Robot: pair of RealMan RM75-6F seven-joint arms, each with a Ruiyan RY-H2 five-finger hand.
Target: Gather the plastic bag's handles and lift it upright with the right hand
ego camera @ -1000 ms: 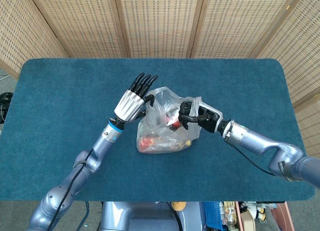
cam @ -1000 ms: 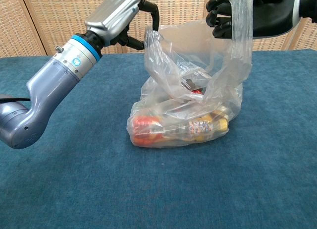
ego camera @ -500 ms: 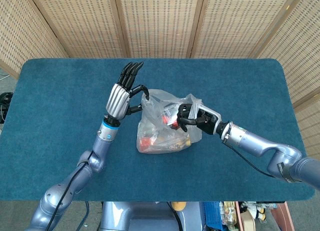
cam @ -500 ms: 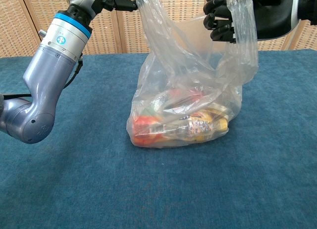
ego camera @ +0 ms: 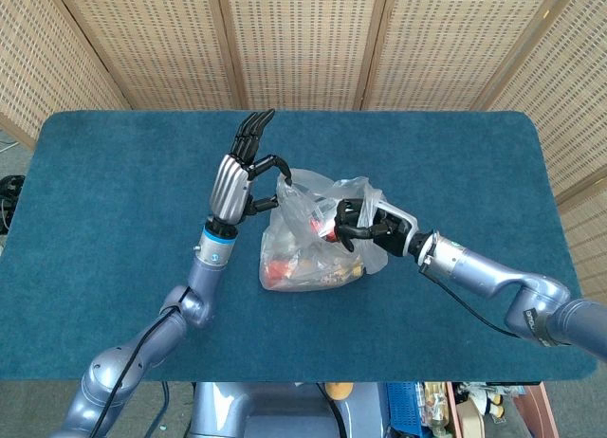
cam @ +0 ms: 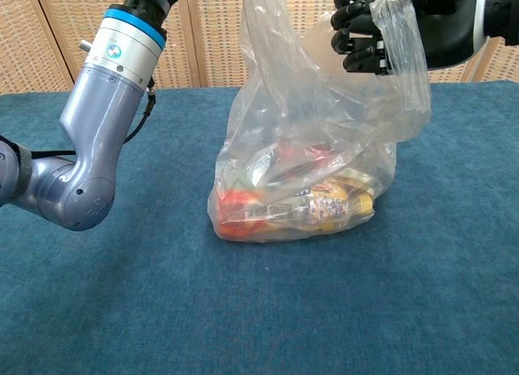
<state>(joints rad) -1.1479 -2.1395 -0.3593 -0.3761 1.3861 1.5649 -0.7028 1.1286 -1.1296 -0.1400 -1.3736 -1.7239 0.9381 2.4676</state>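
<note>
A clear plastic bag [ego camera: 308,239] [cam: 308,148] with red and yellow packaged goods inside stands on the blue table, pulled up tall. My left hand [ego camera: 239,168] pinches the bag's left handle [ego camera: 285,180] between thumb and a finger, its other fingers stretched straight; in the chest view only its forearm [cam: 113,91] shows, the handle [cam: 258,2] running out of the top edge. My right hand [ego camera: 365,222] [cam: 381,30] grips the right handle [cam: 399,26] with curled fingers, level with the bag's top.
The blue cloth table [ego camera: 114,191] reaches a front edge near my body [ego camera: 285,376]. Wicker screen panels [ego camera: 303,40] stand behind its far edge. Both arms cross above the table's middle on either side of the bag.
My left hand has risen, drawing the left handle up and standing the bag taller. The right hand has kept its hold, shifting slightly left.
</note>
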